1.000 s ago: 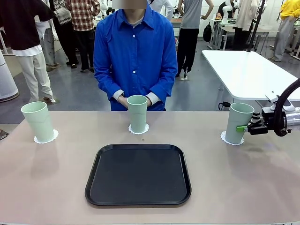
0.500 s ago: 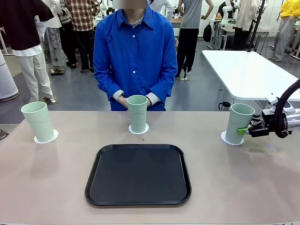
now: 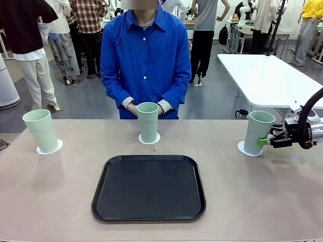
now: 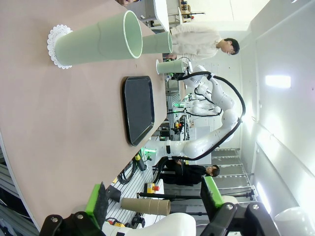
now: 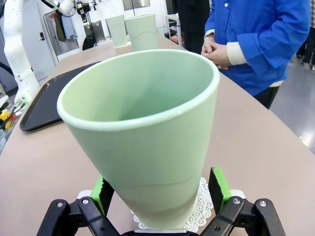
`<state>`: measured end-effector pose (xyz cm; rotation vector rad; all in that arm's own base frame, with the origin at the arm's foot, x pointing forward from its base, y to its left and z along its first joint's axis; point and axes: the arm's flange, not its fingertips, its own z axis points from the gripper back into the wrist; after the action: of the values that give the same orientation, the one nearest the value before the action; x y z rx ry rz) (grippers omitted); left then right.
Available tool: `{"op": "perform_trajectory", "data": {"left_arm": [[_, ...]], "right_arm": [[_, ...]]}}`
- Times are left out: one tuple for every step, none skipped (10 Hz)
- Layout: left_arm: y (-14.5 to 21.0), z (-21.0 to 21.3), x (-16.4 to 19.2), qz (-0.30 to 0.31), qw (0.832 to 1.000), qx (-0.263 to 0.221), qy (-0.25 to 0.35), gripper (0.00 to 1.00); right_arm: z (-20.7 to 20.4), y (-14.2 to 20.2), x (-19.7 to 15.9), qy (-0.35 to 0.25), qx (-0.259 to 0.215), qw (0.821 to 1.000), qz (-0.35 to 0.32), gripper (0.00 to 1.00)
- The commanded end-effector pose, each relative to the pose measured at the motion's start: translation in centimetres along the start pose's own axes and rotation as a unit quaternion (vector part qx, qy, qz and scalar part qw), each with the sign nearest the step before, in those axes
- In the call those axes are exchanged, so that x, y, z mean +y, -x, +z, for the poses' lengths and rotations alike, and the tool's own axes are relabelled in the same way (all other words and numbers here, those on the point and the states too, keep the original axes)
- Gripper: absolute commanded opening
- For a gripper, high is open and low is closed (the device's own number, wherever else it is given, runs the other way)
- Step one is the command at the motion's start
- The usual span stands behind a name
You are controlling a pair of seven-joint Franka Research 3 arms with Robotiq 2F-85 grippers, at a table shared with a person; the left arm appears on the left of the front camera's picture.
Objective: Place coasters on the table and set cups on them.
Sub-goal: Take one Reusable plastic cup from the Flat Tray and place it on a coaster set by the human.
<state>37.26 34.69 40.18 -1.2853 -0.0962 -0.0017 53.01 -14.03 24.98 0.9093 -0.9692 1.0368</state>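
step: 3 pale mint-green plastic cups (image 3: 258, 132) sitting on white scalloped paper coasters (image 3: 243, 148)
right gripper (image 3: 264, 140): jaws released, straddling the cup
next: retracting clear, no tipping

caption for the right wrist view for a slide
Open right tool flanking a mint cup standing on its coaster.

This is a robotics lab or open demonstration hall. Past the open jaws of the left gripper (image 4: 153, 206), beyond the tan table (image 4: 74, 118), stand white robot arms (image 4: 216, 103) with black cabling, racks of equipment and a red stop button (image 4: 151, 187). On the far side of the table from the right gripper (image 3: 266, 140), a grey floor (image 3: 86, 101) holds a white table (image 3: 262, 75), more workbenches and standing people (image 3: 30, 55).
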Motion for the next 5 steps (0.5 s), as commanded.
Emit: {"op": "perform_trajectory", "data": {"left_arm": [[0.17,-0.08,-0.15,0.002,1.000,-0.004,-0.005,1.00],[0.17,-0.08,-0.15,0.002,1.000,-0.004,-0.005,1.00],[0.17,-0.08,-0.15,0.002,1.000,-0.004,-0.005,1.00],[0.17,-0.08,-0.15,0.002,1.000,-0.004,-0.005,1.00],[0.17,-0.08,-0.15,0.002,1.000,-0.004,-0.005,1.00]], "right_arm": [[0.66,0.45,-0.65,-0.002,0.018,1.000,-0.002,1.00],[0.63,0.56,-0.74,-0.002,0.021,1.000,-0.002,1.00],[0.66,0.64,-0.83,-0.003,0.022,1.000,-0.003,1.00],[0.53,0.91,-0.97,-0.004,0.026,1.000,-0.007,1.00],[0.56,1.02,-1.08,-0.003,0.027,1.000,-0.009,1.00]]}}
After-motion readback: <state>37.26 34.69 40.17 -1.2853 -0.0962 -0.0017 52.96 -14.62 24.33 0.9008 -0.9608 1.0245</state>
